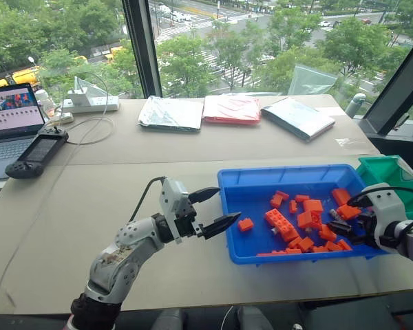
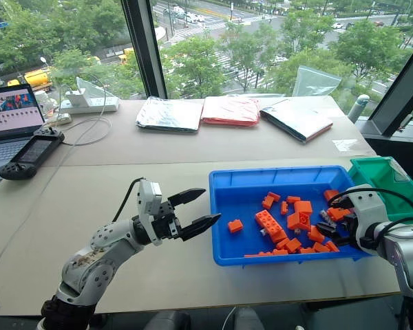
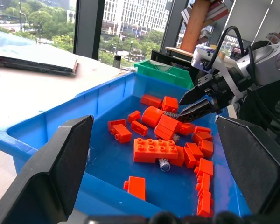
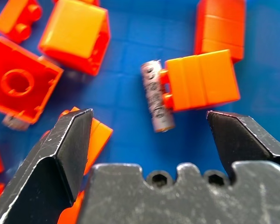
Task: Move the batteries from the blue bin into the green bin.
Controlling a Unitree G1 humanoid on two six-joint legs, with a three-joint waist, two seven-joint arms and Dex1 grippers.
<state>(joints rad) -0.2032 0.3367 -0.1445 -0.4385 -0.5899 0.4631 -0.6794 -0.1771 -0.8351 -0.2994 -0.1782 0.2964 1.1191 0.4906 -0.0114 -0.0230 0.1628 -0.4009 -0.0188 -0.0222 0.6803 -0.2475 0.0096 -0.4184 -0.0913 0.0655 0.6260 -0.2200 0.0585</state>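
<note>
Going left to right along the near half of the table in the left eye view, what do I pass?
Left hand, open over bare table → lone orange brick in the blue bin → heap of orange bricks → right hand, open down in the bin → green bin.

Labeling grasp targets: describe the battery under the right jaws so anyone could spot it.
In the blue bin, among the orange bricks, look below the right gripper. The battery is a small grey cylinder lying flat beside a brick.

bright blue bin [image 1: 234,206], teal-green bin [image 1: 389,172], orange bricks [image 1: 281,221], silver-grey battery [image 4: 157,96]
</note>
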